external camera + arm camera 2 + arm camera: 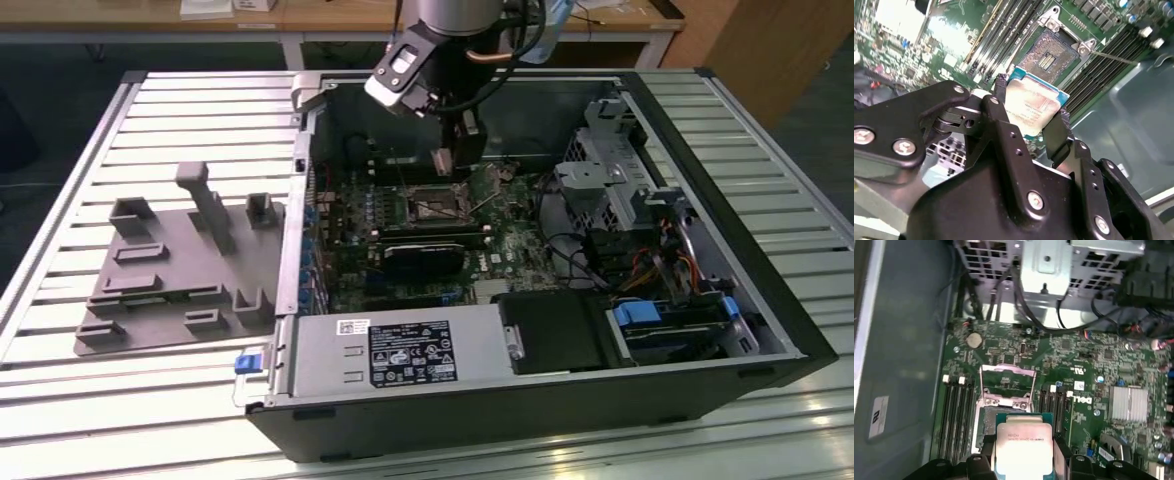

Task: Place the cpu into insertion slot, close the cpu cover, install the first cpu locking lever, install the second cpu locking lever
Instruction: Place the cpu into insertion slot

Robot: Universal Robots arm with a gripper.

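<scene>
Half insertion slot (pixel 985 416) hidden — cpu (pixel 1023 437) clamped in tool (pixel 1023 450).

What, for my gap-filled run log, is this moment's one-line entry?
gripper: shut on small flat silver-grey square cpu | dark-centred, silver-rimmed square insertion slot: empty, cpu not seated | thin silvery metal-frame cpu cover: open

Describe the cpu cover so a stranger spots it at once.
Look inside the open computer case, at the green motherboard. Between the black memory slots stands the cpu cover, swung open off the insertion slot: the only thin silvery frame with an open window.
</scene>
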